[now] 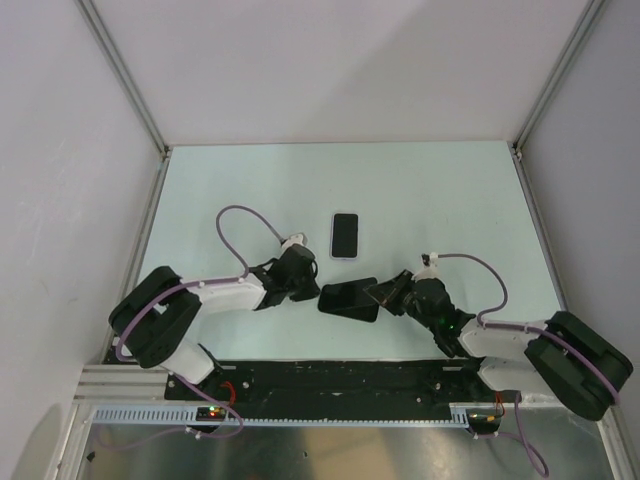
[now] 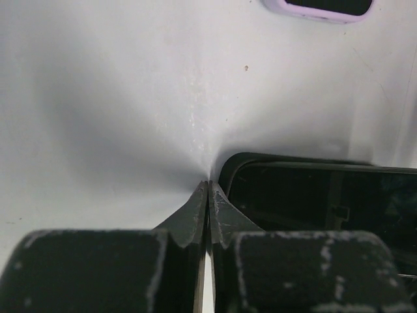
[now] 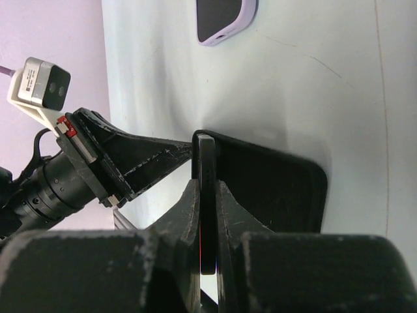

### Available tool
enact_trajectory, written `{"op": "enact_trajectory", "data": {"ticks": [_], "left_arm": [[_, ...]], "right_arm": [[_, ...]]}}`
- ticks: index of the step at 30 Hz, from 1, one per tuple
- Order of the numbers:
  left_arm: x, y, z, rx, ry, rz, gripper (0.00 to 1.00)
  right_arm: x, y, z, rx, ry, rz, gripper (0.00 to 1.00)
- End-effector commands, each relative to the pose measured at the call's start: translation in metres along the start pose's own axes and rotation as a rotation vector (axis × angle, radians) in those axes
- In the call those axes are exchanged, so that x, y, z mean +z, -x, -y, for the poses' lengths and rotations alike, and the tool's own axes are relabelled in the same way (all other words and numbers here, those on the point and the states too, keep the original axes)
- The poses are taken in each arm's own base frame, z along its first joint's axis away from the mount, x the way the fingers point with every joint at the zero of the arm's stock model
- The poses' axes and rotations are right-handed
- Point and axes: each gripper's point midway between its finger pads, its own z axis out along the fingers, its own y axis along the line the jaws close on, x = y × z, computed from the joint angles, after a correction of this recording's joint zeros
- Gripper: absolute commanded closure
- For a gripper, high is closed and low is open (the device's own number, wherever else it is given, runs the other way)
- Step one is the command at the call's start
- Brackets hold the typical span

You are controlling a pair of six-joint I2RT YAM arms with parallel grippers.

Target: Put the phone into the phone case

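Pinch on the phone case wall, phone lying beyond.

The right hand nips one wall of the black phone case, and I cannot tell whether the case touches the desk. The left hand, fingers pressed together and empty, has its tip at the case's corner. Ahead of both hands, well apart, the lilac-edged phone lies flat with its dark face up. My advice: hold the nip firm, settle the case flat with its hollow upward, then send the left hand for the phone. Both wrist views show the case's raised rim. The overhead view shows the phone lying ahead, between the two hands.
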Motion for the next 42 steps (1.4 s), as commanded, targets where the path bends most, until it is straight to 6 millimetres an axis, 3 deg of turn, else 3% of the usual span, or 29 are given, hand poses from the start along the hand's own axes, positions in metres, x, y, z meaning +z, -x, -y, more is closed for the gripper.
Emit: {"op": "enact_trajectory", "data": {"ticks": [1, 6, 14, 21, 27, 32, 42], "left_arm": [[0.007, -0.006, 0.02, 0.029, -0.056, -0.026, 0.94], [0.006, -0.006, 0.023, 0.026, -0.063, -0.027, 0.95], [-0.009, -0.014, 0.023, 0.005, -0.076, 0.0, 0.99], [-0.02, -0.035, 0.027, 0.006, -0.094, -0.005, 1.0], [-0.028, -0.049, 0.044, 0.023, -0.133, -0.017, 1.0], [-0.029, -0.05, 0.055, 0.032, -0.148, -0.016, 1.0], [-0.03, -0.049, 0.052, 0.05, -0.138, -0.012, 1.0]], "right_arm": [[0.002, -0.031, 0.003, -0.049, 0.004, -0.139, 1.0], [0.006, -0.044, 0.017, -0.047, -0.045, -0.171, 1.0], [0.004, -0.044, 0.05, 0.006, -0.188, -0.117, 1.0], [0.002, -0.044, 0.054, 0.045, -0.224, -0.108, 1.0], [0.002, -0.045, 0.051, 0.038, -0.218, -0.111, 1.0], [0.003, -0.054, 0.056, 0.017, -0.233, -0.129, 1.0], [0.006, -0.054, 0.076, -0.084, -0.288, -0.132, 1.0]]}}
